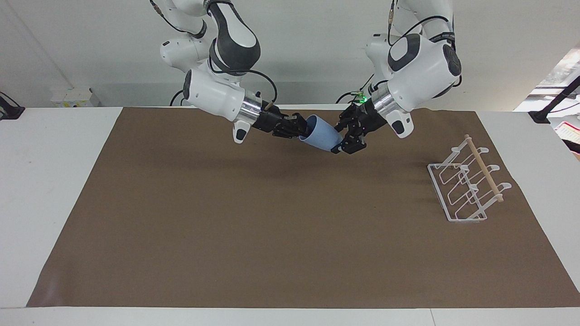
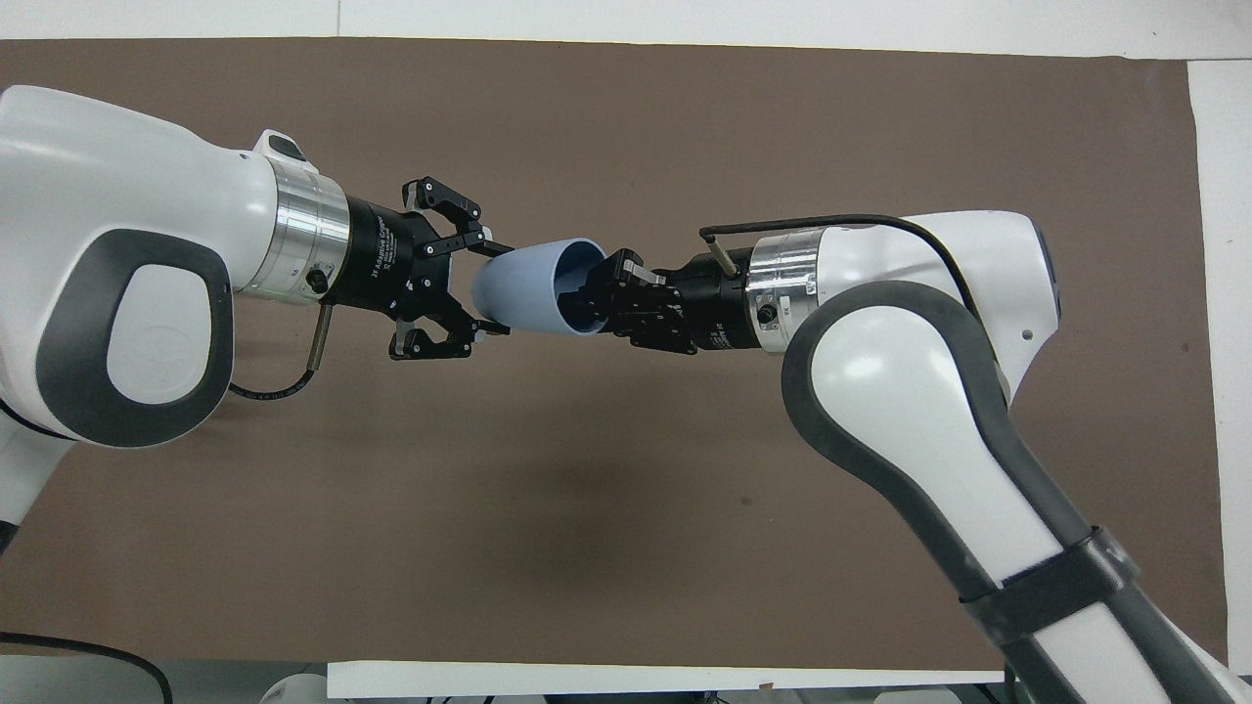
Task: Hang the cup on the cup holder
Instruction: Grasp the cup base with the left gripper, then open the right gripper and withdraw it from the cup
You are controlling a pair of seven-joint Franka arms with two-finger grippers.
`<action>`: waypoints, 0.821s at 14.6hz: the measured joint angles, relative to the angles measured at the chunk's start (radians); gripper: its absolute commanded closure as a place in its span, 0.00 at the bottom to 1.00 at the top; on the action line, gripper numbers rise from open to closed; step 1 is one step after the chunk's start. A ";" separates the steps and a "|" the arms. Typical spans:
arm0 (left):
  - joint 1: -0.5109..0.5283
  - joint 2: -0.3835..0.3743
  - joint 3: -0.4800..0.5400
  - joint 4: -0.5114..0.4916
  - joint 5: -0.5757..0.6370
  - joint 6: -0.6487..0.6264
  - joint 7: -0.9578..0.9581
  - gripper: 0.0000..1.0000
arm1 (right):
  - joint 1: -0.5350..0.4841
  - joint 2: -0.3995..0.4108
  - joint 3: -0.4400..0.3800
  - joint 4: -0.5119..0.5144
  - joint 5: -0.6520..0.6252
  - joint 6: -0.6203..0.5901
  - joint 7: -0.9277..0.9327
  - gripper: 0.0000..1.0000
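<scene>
Cup (image 1: 319,135) held in air over mat (image 1: 272,226), axis lying arm to arm. Base clamped by left gripper (image 2: 479,289); right gripper (image 2: 597,298) at rim, fingers' state cannot be told. Holder (image 1: 466,183) stood toward left arm's end, so left arm is judged nearer.

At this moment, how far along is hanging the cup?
Done: the cup is up off the mat. In hand: a mid-air handover, left gripper clamped on its base, right gripper at its rim. Left: carry it to the empty cup holder and hang it.
</scene>
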 measured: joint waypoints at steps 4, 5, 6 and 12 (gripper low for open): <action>0.005 0.001 0.009 0.000 0.012 0.004 -0.002 1.00 | -0.053 0.000 -0.002 0.004 0.000 -0.026 0.000 0.00; 0.016 0.001 0.012 0.000 0.035 0.005 -0.003 1.00 | -0.083 0.000 -0.002 0.007 -0.001 -0.052 -0.002 0.00; 0.036 0.003 0.015 0.000 0.072 0.005 -0.004 1.00 | -0.124 0.000 -0.003 0.013 -0.010 -0.088 -0.015 0.00; 0.118 0.008 0.018 -0.004 0.561 -0.064 -0.001 1.00 | -0.368 -0.001 -0.010 0.058 -0.301 -0.254 -0.160 0.00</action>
